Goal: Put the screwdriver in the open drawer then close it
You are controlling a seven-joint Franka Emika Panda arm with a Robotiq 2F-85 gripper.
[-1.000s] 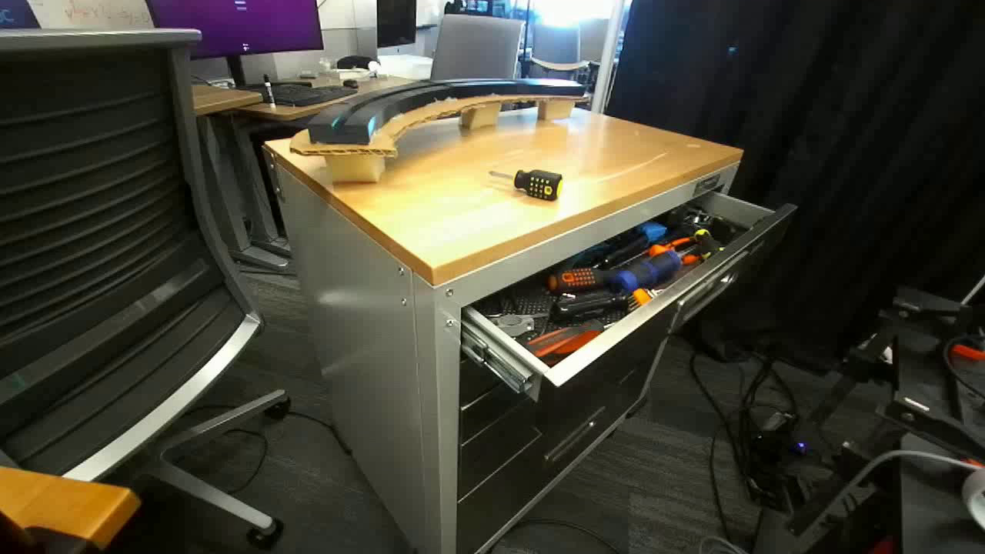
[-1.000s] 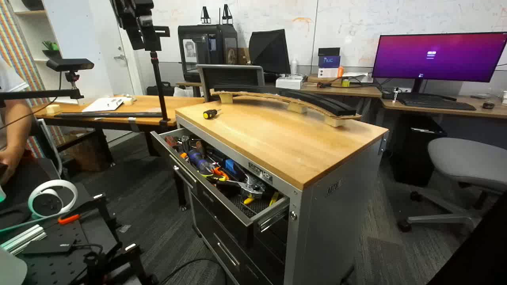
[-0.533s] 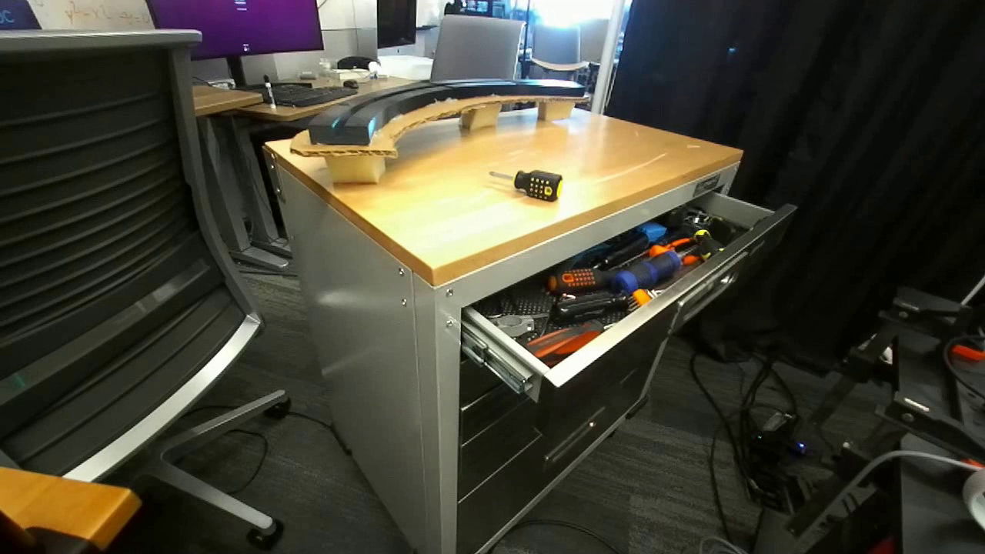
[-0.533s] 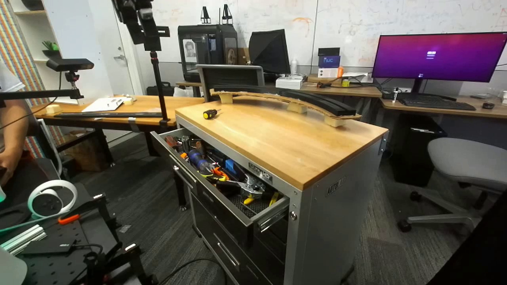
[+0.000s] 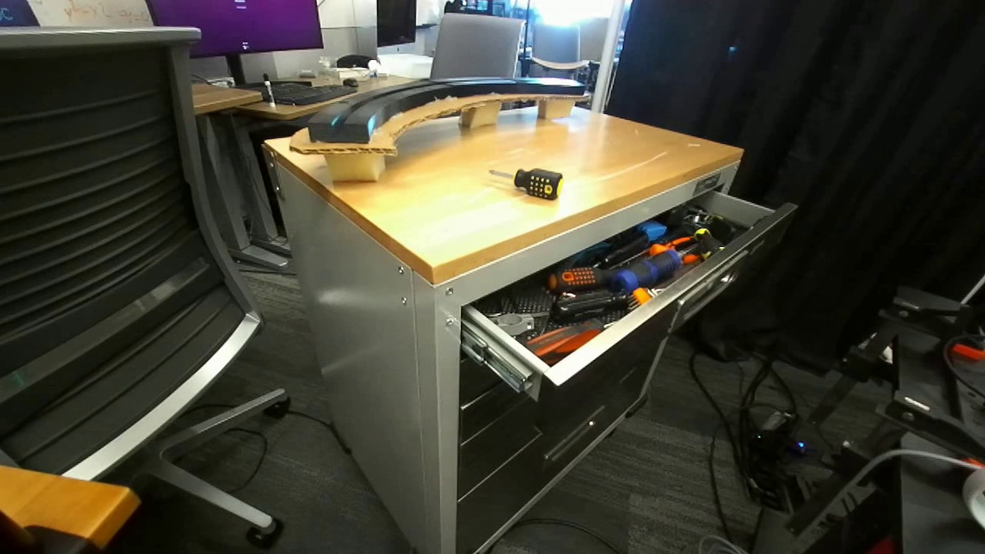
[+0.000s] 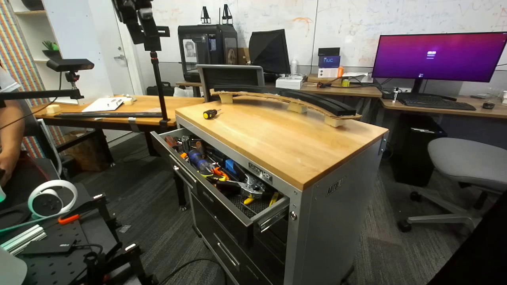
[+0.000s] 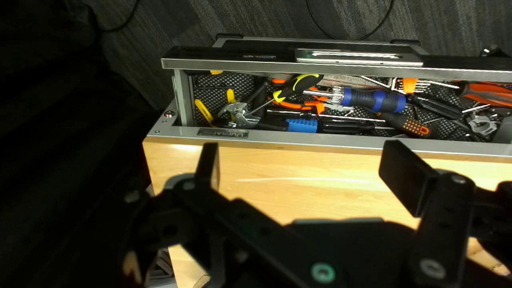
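The stubby black and yellow screwdriver (image 5: 540, 185) lies on its side on the cabinet's wooden top, near the drawer side; it also shows at the far end of the top in an exterior view (image 6: 210, 114). The drawer (image 5: 616, 338) is pulled open, with several tools inside; it also shows in an exterior view (image 6: 222, 206) and in the wrist view (image 7: 248, 66). My gripper (image 7: 304, 172) is wide open and empty above the wooden top, the drawer beyond its tips. The screwdriver does not show in the wrist view. A black jointed shape (image 6: 136, 23) may be my arm; its jaws are unclear.
A curved black piece (image 5: 439, 100) on cardboard and foam blocks runs along the back of the top. A blue-handled tool (image 7: 376, 100) and an orange-handled tool (image 7: 488, 94) lie in the drawer. A chair (image 5: 115, 231) and a dark curtain (image 5: 769, 115) flank the cabinet.
The screwdriver and the drawer have not moved. The black jointed shape at the top of an exterior view has shifted slightly. The person at the left edge has moved slightly left.
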